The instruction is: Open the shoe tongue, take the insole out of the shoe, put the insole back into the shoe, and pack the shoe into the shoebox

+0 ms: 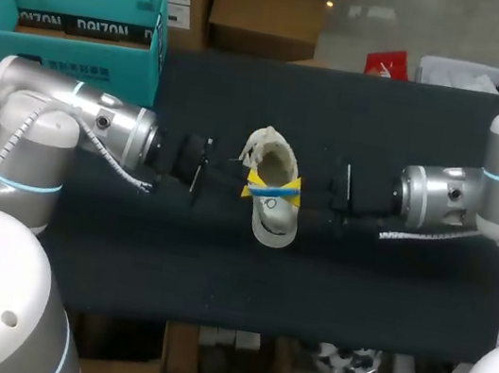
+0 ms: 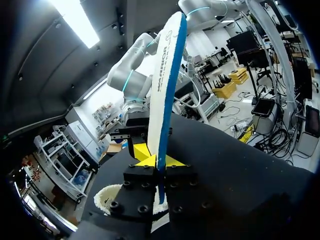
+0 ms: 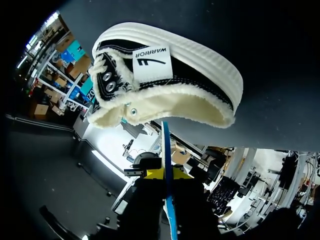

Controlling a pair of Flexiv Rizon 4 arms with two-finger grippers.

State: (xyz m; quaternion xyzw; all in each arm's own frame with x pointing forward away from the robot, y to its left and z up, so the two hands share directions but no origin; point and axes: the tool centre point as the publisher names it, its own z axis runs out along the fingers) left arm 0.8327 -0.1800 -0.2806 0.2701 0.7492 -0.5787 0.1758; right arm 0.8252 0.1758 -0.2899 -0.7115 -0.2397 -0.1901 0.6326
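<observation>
A low shoe (image 1: 268, 158) with a woolly cream lining lies mid-table; the right wrist view shows it as black with a white sole (image 3: 165, 80), just ahead of the fingers. The white insole with a blue edge (image 1: 275, 221) hovers over the shoe's front end, outside the shoe. My left gripper (image 1: 254, 188) is shut on it from the left and my right gripper (image 1: 293, 190) from the right. In the left wrist view the insole (image 2: 165, 85) stands up from the left gripper (image 2: 159, 166). Its blue edge (image 3: 166, 145) runs out of the right gripper (image 3: 166, 176).
A teal shoebox (image 1: 75, 23) stands open at the table's back left corner, behind my left arm (image 1: 96, 127). My right arm (image 1: 458, 198) comes in level from the right. Dark tabletop (image 1: 214, 286) lies in front of the shoe.
</observation>
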